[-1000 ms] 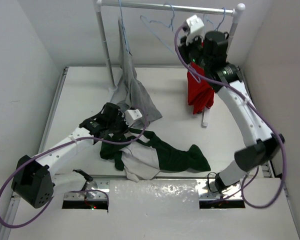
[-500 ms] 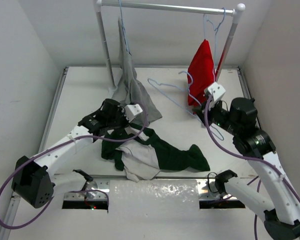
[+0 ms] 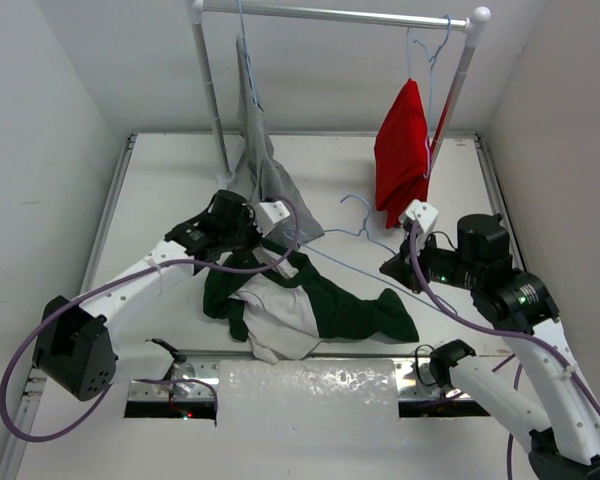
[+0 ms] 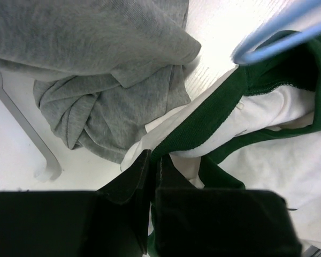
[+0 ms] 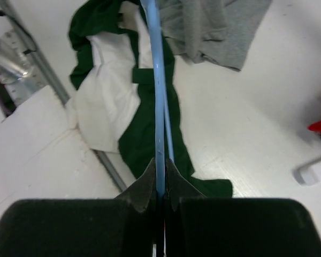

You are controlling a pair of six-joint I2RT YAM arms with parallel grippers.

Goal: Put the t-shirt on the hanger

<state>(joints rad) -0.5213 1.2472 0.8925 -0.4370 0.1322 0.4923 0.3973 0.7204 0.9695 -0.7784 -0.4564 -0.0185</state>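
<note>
Left fingers (image 4: 132,179) are pinched together on the green ribbed edge of the t-shirt (image 3: 325,305), at its upper-left end. The grey garment (image 3: 270,190) hangs from the rail (image 3: 330,14) just behind them, its tail pooled on the counter (image 3: 160,180). The shirt lies crumpled near the front middle, white panel showing. The pale-blue hanger (image 5: 157,80) reaches left over the shirt toward the collar, with the right fingers (image 5: 143,186) clamped on its wire. The red garment (image 3: 400,150) hangs at the rail's right end.
</note>
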